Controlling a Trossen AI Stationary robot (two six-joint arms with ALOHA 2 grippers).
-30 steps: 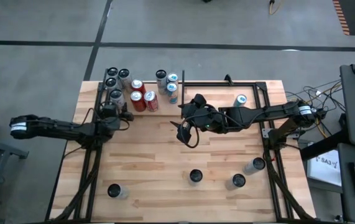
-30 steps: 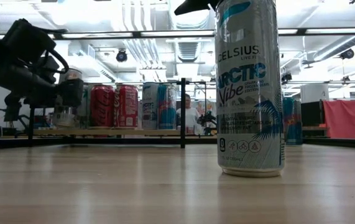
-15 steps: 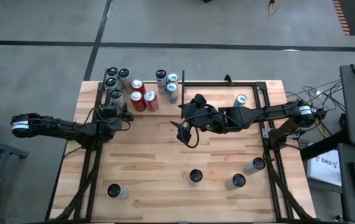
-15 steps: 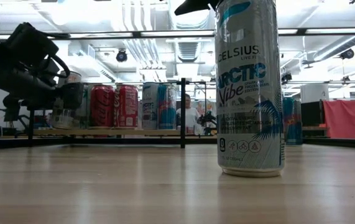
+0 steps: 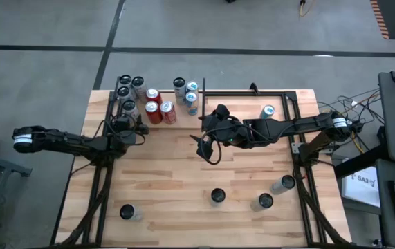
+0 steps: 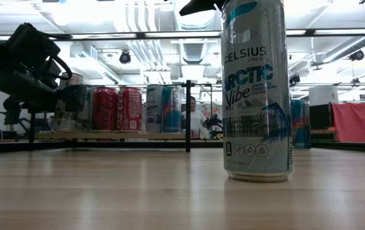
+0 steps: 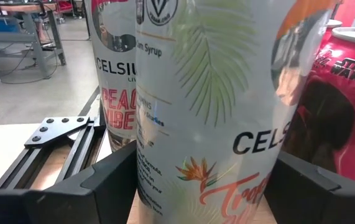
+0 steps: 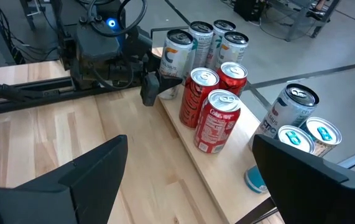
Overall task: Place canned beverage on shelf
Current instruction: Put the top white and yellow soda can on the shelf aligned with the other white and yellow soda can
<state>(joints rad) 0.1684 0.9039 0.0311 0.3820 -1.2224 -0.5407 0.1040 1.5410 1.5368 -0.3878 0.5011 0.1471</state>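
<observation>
Release step: left gripper stands parted around the pale palm-printed can on the plywood shelf (contact unclear); next, withdraw straight back. Right gripper hangs wide, empty.

High overhead; low table-level; wrists close; all share shelf cans.

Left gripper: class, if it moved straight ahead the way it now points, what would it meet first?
The left gripper would meet the pale Celsius can standing between its open fingers; another can stands close behind.
</observation>
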